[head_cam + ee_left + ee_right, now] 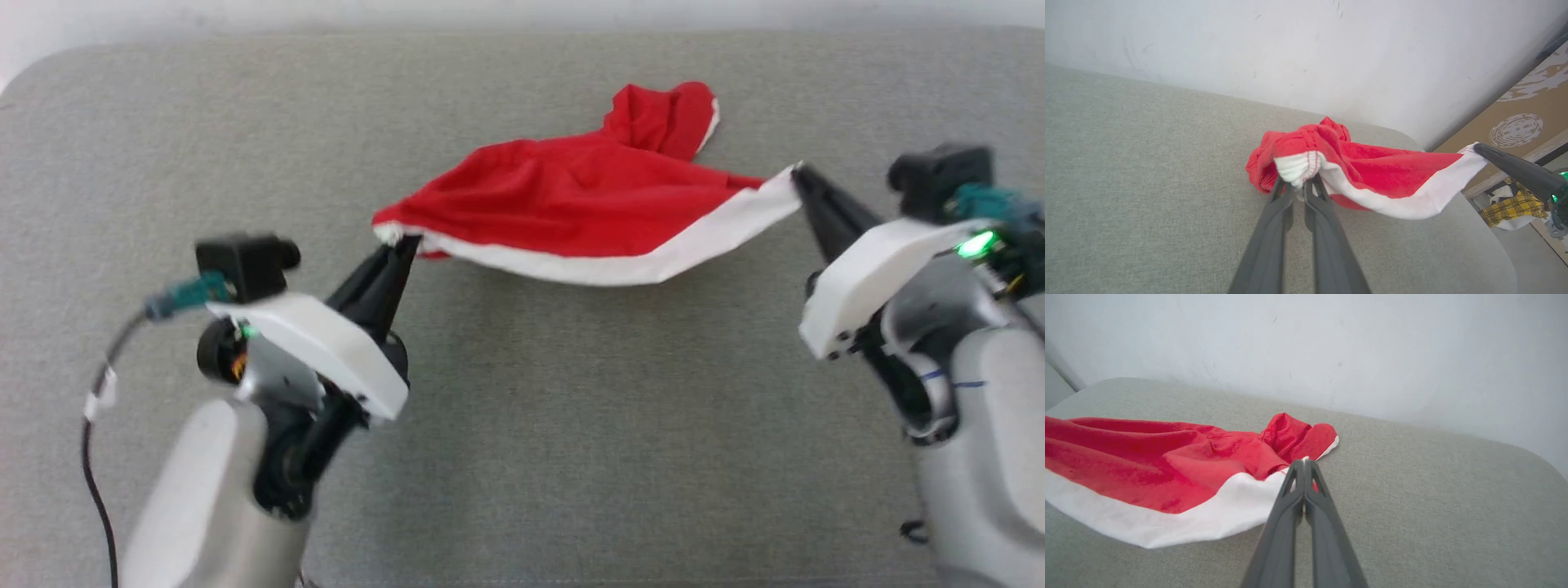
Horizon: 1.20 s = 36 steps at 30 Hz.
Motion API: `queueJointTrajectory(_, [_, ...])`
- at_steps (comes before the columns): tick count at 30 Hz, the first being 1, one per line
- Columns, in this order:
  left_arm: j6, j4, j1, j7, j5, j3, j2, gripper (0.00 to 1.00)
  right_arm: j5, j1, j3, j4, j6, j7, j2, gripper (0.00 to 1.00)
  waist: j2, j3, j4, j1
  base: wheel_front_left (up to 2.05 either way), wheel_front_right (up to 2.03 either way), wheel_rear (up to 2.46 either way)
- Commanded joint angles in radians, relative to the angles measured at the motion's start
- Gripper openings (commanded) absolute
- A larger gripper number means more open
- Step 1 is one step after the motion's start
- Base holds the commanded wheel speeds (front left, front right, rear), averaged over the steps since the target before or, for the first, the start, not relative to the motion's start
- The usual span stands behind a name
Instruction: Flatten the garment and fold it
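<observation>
The garment [571, 196] is bright red cloth with a white stripe along its near edge, stretched between both grippers above the grey surface. My left gripper [402, 242] is shut on its left white end, which bunches over the fingertips in the left wrist view [1300, 181]. My right gripper [798, 173] is shut on the stripe's right corner [1305, 460]. The white stripe [1167, 526] sags in the middle. A crumpled red part [665, 114] rests on the surface at the far side.
The grey padded surface [522, 425] has rounded corners and runs back to a white wall [1290, 49]. Past its right edge lie a brown board [1515, 130] and a yellow checked cloth [1515, 208] on the floor. A black cable [94, 457] hangs by my left arm.
</observation>
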Motion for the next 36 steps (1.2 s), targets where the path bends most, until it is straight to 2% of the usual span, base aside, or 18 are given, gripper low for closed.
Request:
queueJointTrajectory(1, [-0.008,-0.042,-0.038,0.047,-0.035,0.011,0.013,0.00,0.006,-0.013,-0.005,-0.044,-0.001,0.025,-0.013,0.00,-0.0001,0.007,-0.023,0.0003,0.00,0.00,0.00])
queueJointTrajectory(5, [0.008,-0.106,-0.168,0.180,-0.085,0.029,0.044,0.00,0.014,-0.111,-0.012,-0.108,-0.001,0.084,-0.045,0.00,-0.0001,0.063,-0.036,0.0003,0.00,0.00,0.00])
queueJointTrajectory(8, [0.040,-0.103,-0.298,0.266,-0.102,0.039,0.052,0.00,0.013,-0.231,0.002,-0.107,-0.001,0.114,-0.076,0.00,-0.0001,0.124,-0.047,0.0003,0.00,0.00,0.00])
queueJointTrajectory(13, [0.083,-0.020,-0.552,0.368,-0.096,0.051,0.069,0.00,0.018,-0.479,0.053,-0.027,-0.001,0.141,-0.137,0.00,-0.0001,0.235,-0.061,0.0003,0.00,0.00,0.00])
queueJointTrajectory(16, [0.115,0.053,-0.700,0.378,-0.073,0.061,0.066,0.00,0.001,-0.627,0.091,0.051,-0.001,0.132,-0.175,0.00,-0.0001,0.299,-0.073,0.0003,0.00,0.00,0.00])
queueJointTrajectory(21, [0.176,0.153,-0.908,0.327,-0.023,0.099,0.066,0.00,-0.066,-0.858,0.090,0.180,-0.001,0.045,-0.160,0.00,-0.0001,0.381,-0.105,0.0003,0.00,0.00,0.00])
queueJointTrajectory(26, [0.194,0.217,-1.062,0.230,0.001,0.137,0.059,0.00,-0.141,-1.033,0.045,0.273,-0.001,-0.067,-0.110,0.00,-0.0001,0.420,-0.128,0.0003,0.00,0.00,0.00])
queueJointTrajectory(33, [0.154,0.245,-1.179,0.029,0.004,0.178,0.030,0.00,-0.205,-1.152,-0.014,0.349,-0.001,-0.215,-0.079,0.00,-0.0001,0.421,-0.138,0.0003,0.00,0.00,0.00])
queueJointTrajectory(36, [0.122,0.268,-1.159,-0.003,-0.006,0.175,0.025,0.00,-0.195,-1.133,-0.028,0.368,-0.001,-0.244,-0.072,0.00,-0.0001,0.410,-0.133,0.0003,0.00,0.00,0.00])
